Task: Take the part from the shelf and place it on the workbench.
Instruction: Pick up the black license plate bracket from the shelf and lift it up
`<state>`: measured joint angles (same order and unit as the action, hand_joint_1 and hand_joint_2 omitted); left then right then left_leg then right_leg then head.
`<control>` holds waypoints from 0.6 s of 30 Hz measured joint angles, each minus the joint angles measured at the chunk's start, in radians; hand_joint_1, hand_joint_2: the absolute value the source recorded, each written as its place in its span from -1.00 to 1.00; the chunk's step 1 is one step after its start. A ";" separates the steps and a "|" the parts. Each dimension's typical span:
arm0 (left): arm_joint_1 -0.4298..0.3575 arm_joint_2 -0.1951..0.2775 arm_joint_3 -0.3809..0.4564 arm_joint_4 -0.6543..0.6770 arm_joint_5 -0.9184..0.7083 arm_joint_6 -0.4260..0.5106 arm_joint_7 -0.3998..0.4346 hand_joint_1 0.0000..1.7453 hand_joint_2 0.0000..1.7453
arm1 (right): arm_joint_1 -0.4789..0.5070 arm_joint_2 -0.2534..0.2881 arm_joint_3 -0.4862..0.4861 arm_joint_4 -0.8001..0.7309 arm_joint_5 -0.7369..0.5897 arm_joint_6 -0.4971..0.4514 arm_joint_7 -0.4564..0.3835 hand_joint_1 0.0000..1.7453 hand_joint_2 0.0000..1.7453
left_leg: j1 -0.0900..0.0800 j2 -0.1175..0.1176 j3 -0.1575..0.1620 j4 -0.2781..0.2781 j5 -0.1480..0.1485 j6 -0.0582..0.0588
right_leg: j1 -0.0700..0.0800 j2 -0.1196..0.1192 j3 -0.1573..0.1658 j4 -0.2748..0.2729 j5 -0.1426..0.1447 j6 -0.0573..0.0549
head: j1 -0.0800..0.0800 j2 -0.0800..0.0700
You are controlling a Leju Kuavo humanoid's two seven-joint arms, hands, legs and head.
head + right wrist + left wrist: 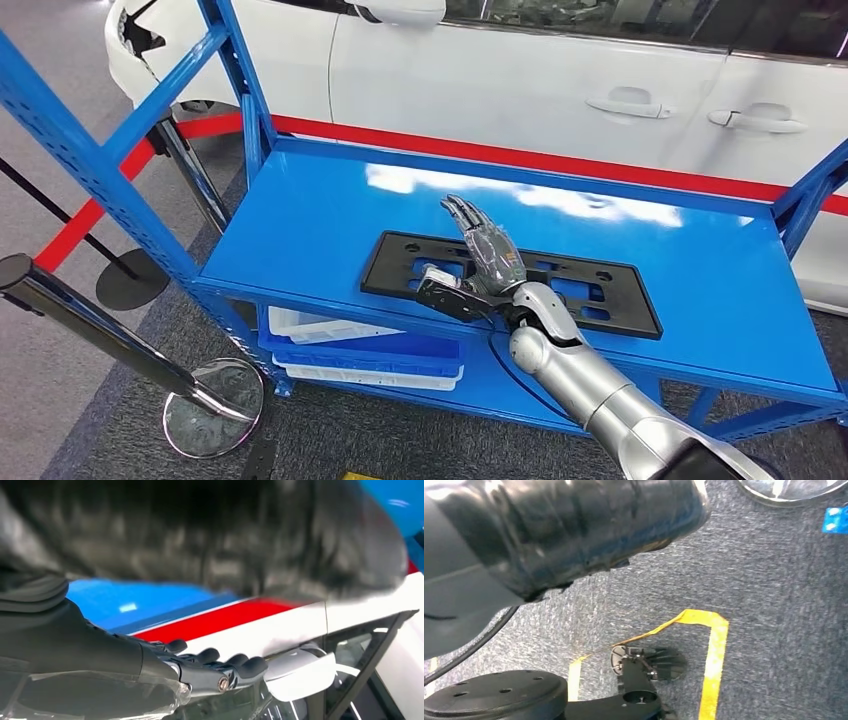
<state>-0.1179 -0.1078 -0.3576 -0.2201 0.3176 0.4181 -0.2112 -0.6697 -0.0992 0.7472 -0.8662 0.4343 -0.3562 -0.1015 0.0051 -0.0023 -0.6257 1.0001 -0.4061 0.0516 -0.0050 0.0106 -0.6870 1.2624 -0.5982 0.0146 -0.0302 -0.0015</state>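
Observation:
The part, a flat black rectangular frame (610,300) with cut-outs, lies on the top of the blue shelf (310,210), near its front edge. My right hand (488,255) reaches over the middle of the part with straight fingers pointing toward the car and the thumb out to the left. Nothing is gripped. In the right wrist view the fingers (220,672) are stretched out side by side, under a dark blur close to the lens. My left hand (549,525) hangs by the floor as a blurred dark cover, with its fingers hidden.
A white car (520,80) stands just behind the shelf, with a red band (600,168) stretched above the floor. Blue uprights (90,160) frame the left side. Two stanchion bases (212,405) (130,280) stand on the left. White and blue trays (360,352) sit on the lower level.

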 joint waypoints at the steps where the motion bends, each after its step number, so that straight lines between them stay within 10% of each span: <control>1: 0.001 0.000 0.000 0.000 0.000 0.000 0.000 -1.00 -1.00 | 0.005 -0.004 0.000 -0.008 -0.003 0.000 0.001 -1.00 -1.00 | 0.000 0.000 -0.009 0.001 0.005 0.000 | -0.003 0.000 0.000 0.026 -0.009 0.003 | 0.000 0.000; 7: 0.001 0.003 -0.010 0.000 -0.009 -0.010 0.008 -1.00 -1.00 | 0.028 -0.020 -0.012 -0.069 -0.004 -0.007 0.021 -1.00 -1.00 | 0.002 -0.002 -0.052 0.023 0.030 -0.027 | -0.012 0.001 0.176 -0.227 0.073 0.004 | -0.002 0.000; 11: -0.004 0.007 -0.031 0.000 -0.042 -0.015 0.028 -1.00 -1.00 | 0.083 -0.047 -0.028 -0.158 0.038 -0.023 0.081 -1.00 -1.00 | 0.009 -0.003 -0.063 0.042 0.020 -0.050 | -0.006 0.000 0.166 -0.236 0.087 -0.027 | -0.001 0.000; 15: -0.014 0.010 -0.048 0.000 -0.032 0.005 0.035 -1.00 -1.00 | 0.132 -0.075 -0.060 -0.258 0.047 -0.012 0.101 -1.00 -1.00 | 0.011 -0.001 -0.139 0.258 -0.118 -0.060 | -0.002 -0.002 0.147 -0.236 0.107 -0.046 | -0.006 0.000; 18: -0.015 0.013 -0.051 0.000 -0.019 0.018 0.030 -1.00 -1.00 | 0.161 -0.092 -0.087 -0.308 0.034 -0.002 0.089 -1.00 -1.00 | 0.008 -0.002 -0.109 0.268 -0.099 -0.051 | 0.006 -0.002 0.139 -0.233 0.111 -0.047 | -0.006 0.000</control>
<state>-0.1331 -0.0950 -0.4088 -0.2201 0.2990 0.4362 -0.1811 -0.5091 -0.1916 0.6599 -1.1745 0.4681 -0.3583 -0.0122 0.0130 -0.0041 -0.7352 1.2678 -0.5048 0.0006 0.0010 0.0088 -0.5476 1.0294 -0.4870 -0.0319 -0.0361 -0.0015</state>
